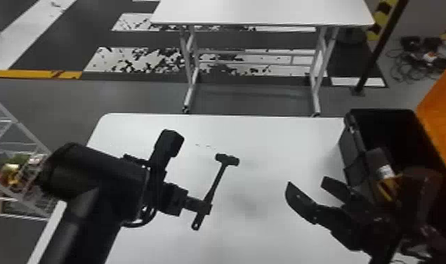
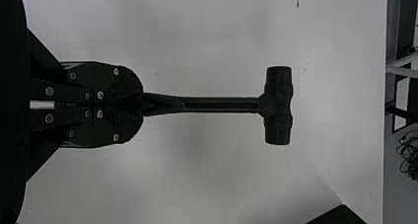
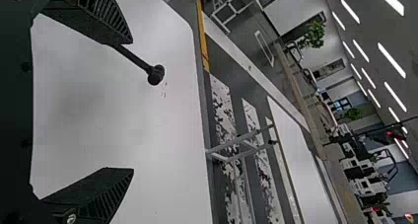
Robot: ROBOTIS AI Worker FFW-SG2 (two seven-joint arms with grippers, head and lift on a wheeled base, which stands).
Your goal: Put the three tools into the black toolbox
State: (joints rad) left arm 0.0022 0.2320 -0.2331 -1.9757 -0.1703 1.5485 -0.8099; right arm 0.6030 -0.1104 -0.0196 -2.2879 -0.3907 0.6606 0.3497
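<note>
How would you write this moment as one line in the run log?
left gripper: shut on hammer | right gripper: open, empty, near black toolbox | hammer: not yet in toolbox

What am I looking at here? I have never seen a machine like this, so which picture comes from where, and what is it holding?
This is a two-armed robot seen by its own cameras. The head view looks forward and down over a white table. The other two come from its wrists and are turned on their side, each with that arm's own fingers coming in from the left edge.

The left gripper is shut on the handle of a black hammer, with the head pointing away from the fingers. The hammer is off the table.

The right gripper is open with nothing between its fingers, beside the black toolbox at the table's right.
</note>
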